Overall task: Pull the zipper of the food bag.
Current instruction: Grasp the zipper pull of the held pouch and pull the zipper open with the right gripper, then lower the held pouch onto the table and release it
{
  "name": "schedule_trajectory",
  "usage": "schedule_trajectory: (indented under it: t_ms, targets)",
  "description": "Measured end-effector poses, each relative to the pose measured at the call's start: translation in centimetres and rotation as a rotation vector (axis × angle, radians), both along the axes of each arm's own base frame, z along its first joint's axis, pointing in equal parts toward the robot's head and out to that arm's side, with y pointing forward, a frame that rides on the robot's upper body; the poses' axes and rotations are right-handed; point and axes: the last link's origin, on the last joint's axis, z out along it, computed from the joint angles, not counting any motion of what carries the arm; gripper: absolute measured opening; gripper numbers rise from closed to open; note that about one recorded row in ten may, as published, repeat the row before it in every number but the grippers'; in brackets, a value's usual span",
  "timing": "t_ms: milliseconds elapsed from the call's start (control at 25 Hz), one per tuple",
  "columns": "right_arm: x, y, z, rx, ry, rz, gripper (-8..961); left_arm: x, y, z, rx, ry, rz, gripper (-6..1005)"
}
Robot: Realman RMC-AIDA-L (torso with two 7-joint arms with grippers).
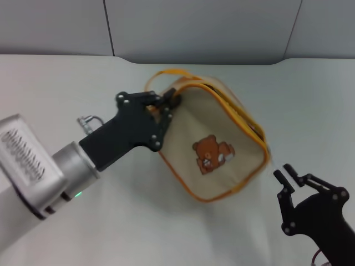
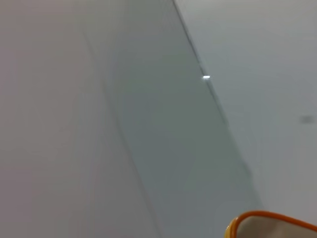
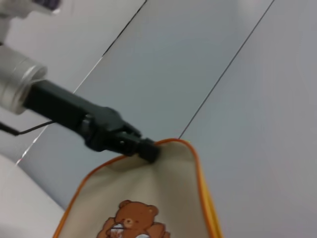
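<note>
The beige food bag (image 1: 213,141) with orange piping and a brown bear picture is held tilted above the table in the head view. My left gripper (image 1: 168,107) is shut on its upper left corner, which the right wrist view (image 3: 146,149) also shows. The orange strap handle (image 1: 166,73) arcs behind that corner. The zip track (image 1: 244,119) runs along the bag's right edge. A small pale tab, seemingly the zipper pull (image 1: 270,156), sits at the right corner. My right gripper (image 1: 284,173) is nearly shut, just right of and below that corner, not touching the bag.
The white table (image 1: 66,88) spreads around the bag. A grey panelled wall (image 1: 194,27) stands behind its far edge. The left wrist view shows only the wall and a bit of the bag's orange edge (image 2: 270,217).
</note>
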Motion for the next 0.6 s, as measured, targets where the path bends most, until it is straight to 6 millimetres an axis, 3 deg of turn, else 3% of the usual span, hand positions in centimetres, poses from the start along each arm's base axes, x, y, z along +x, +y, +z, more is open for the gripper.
schedule_trajectory:
  t_ms: [80,360,600]
  targets:
    - [0.0,0.1,0.1,-0.003,0.012,-0.001,24,-0.5,-0.6,0.2,0.052,-0.019,0.026,110]
    - [-0.6,1.5,0.7,-0.034,0.088,0.043,297,-2.0,-3.6,-0.2,0.063,-0.139,0.153,112]
    - [-0.6,2.5,1.1,-0.111,0.163,0.055,493,-2.5,-5.4,-0.3,-0.032,-0.162,0.127,246]
